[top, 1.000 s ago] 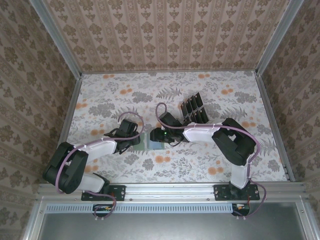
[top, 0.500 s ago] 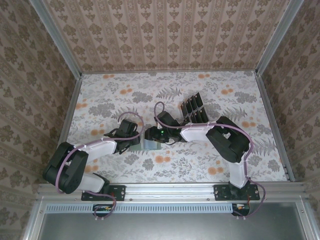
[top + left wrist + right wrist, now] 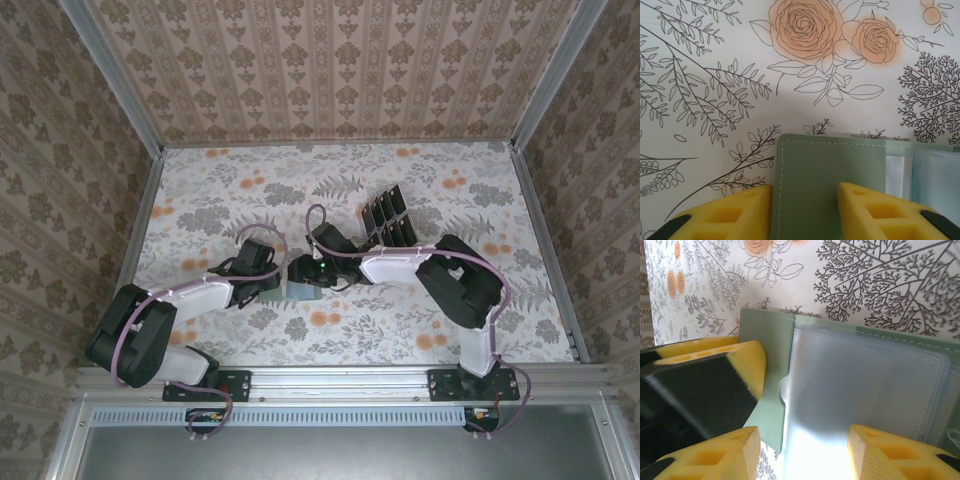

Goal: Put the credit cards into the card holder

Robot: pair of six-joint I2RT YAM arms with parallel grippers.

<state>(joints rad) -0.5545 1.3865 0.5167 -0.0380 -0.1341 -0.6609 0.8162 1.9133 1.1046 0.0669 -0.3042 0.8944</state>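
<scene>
The card holder (image 3: 765, 340) is laid open near the middle of the flowered table (image 3: 220, 190), between the two arms. Its left cover lies at the parted fingers of the left gripper (image 3: 805, 210). The right gripper (image 3: 802, 455) is held spread over the clear sleeve (image 3: 865, 385), with nothing gripped. The credit cards (image 3: 385, 218) are lined up farther off, to the right. Opening and steadying the holder seems to be in hand; next, a card must be fetched

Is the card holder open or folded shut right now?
Open. The card holder lies spread, its clear inner sleeves facing up beside the green cover flap.
</scene>
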